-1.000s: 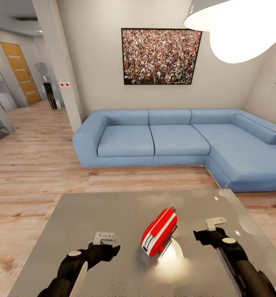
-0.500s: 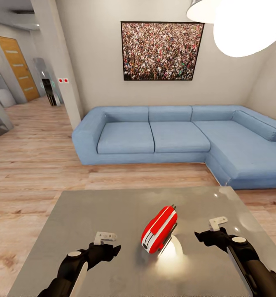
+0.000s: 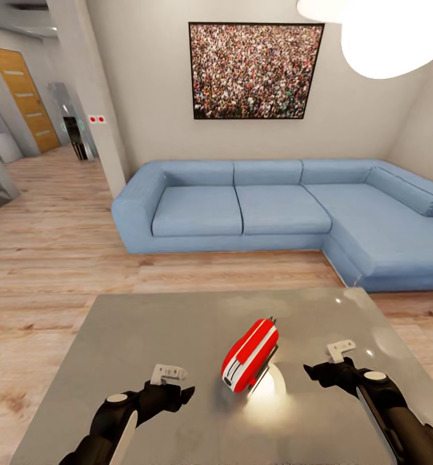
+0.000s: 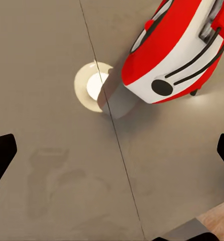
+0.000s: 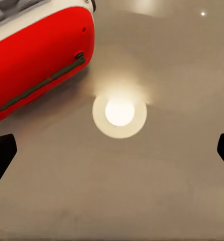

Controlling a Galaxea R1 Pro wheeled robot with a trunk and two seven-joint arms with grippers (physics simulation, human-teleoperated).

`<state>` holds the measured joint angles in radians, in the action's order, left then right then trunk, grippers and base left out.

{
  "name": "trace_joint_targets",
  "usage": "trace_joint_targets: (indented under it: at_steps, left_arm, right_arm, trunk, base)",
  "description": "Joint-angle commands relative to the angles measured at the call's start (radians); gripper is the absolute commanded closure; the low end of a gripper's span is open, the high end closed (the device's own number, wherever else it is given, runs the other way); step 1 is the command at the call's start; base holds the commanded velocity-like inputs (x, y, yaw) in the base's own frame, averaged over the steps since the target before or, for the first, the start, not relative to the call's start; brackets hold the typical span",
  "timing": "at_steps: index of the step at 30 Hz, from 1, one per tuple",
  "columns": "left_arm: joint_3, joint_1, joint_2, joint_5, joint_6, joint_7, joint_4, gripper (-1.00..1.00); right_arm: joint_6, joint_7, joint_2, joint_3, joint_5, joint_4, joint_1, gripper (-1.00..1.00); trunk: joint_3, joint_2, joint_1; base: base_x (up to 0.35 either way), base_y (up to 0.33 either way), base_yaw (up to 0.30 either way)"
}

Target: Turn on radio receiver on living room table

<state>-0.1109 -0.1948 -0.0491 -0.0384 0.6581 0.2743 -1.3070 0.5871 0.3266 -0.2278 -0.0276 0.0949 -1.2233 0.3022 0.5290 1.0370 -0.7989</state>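
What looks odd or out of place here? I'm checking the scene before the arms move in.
Nothing is spilled or damaged. The red radio sits on the glossy grey table skewed to its edges, between the left gripper and right gripper, touching neither. The bright round patch beside it is only the pendant lamp's reflection.

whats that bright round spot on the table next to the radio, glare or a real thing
Glare: in the head view the white dome pendant lamp is blown out, and the glossy grey table top mirrors it beside the small rounded red radio; the left wrist view and right wrist view show the same ringed reflection, with the radio's soft shadow beside it.
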Motion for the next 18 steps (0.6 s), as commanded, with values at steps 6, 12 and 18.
trace_joint_targets:
  at_steps: [6,12,18]
  left_arm:
    - [0.0,0.0,0.0,0.0,0.0,0.0,0.0,-1.0]
    - [0.0,0.0,0.001,0.0,0.0,0.0,0.0,-1.0]
    - [0.0,0.0,0.001,0.0,0.0,0.0,0.0,-1.0]
  right_arm:
    - [0.0,0.0,0.0,0.0,0.0,0.003,0.0,-1.0]
    - [-0.001,-0.001,0.0,0.0,0.0,0.004,0.0,-1.0]
    - [-0.001,-0.002,0.0,0.0,0.0,0.004,0.0,-1.0]
  trunk:
    - [0.01,0.0,0.0]
    - [0.02,0.0,0.0]
    - [0.03,0.0,0.0]
  base:
    - [0.0,0.0,0.0]
    - [0.0,0.0,0.0]
    - [0.0,0.0,0.0]
